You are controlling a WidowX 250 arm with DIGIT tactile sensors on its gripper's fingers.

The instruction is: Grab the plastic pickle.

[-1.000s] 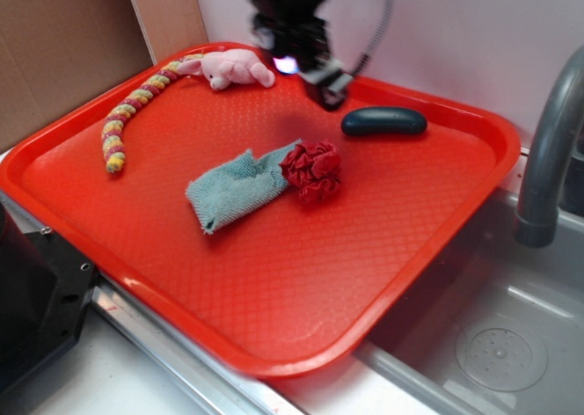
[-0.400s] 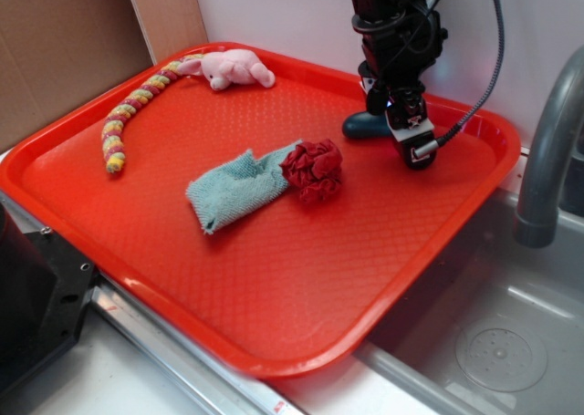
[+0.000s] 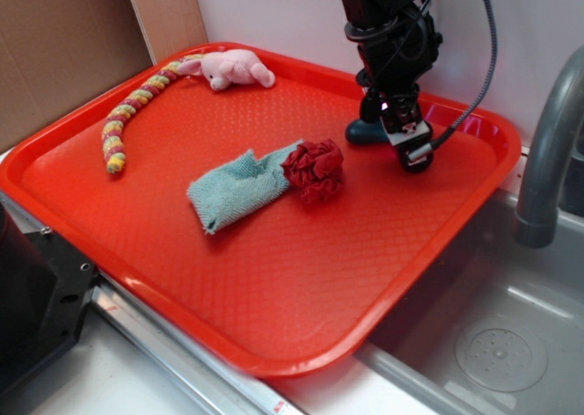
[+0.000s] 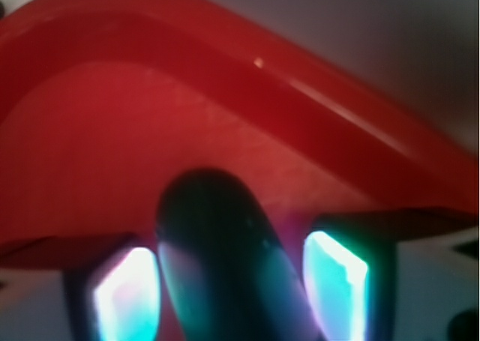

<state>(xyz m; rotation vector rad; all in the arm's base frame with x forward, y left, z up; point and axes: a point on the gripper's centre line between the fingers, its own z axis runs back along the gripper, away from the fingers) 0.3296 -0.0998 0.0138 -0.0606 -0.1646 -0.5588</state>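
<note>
From the exterior view, the plastic pickle (image 3: 365, 131) lies on the red tray (image 3: 274, 278), near the tray's far right rim and beyond the red scrunchie (image 3: 314, 170). The gripper (image 3: 401, 132) has descended over it and hides most of it; only the left end shows. What shows suggests its long axis runs roughly along the far rim, left to right. A teal cloth (image 3: 239, 189) touches the scrunchie on its left, and the striped plush snake (image 3: 146, 100) lies well apart, by the tray's far left corner.

From the wrist view, the pickle (image 4: 225, 258) sits between the two lit fingers (image 4: 336, 277), its rounded end pointing toward the tray rim (image 4: 315, 109), so its long axis runs across the closing line. The fingers stand spread, one on each side, with gaps showing; whether either touches it I cannot tell.

This looks like the moment just before the grasp. The next move calls for closing squarely on the smooth sides, which may slip.
</note>
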